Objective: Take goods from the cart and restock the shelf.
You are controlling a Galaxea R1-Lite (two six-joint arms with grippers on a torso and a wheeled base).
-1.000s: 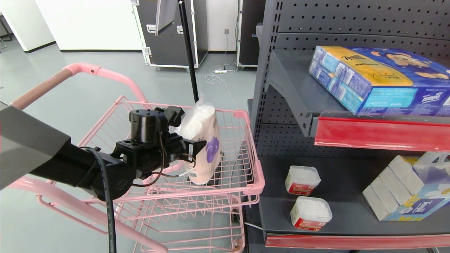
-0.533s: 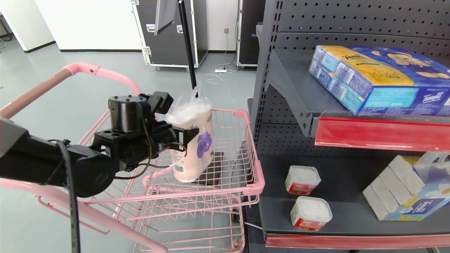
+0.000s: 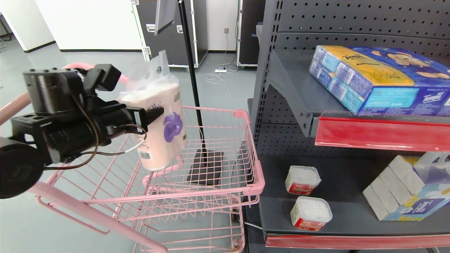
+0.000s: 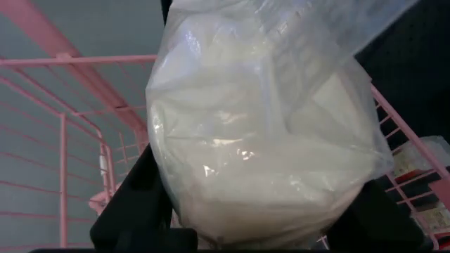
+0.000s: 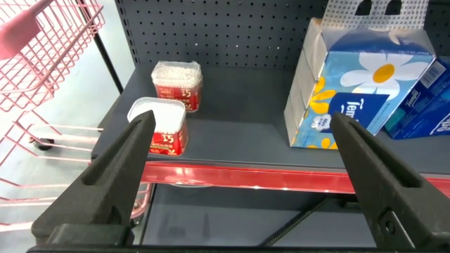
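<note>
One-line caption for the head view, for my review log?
Left gripper holds a bagged pack of paper rolls above the pink cart, beside the grey shelf.

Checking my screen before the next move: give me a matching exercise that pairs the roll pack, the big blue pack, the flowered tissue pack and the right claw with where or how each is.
Things:
1. roll pack
2. big blue pack
3. flowered tissue pack
4. right claw

Places or states:
A. on the upper shelf
B. open, facing the lower shelf
C. gripped by the left claw over the cart
D. on the lower shelf, right part

Pairs: 1-C, 2-A, 3-D, 4-B.
</note>
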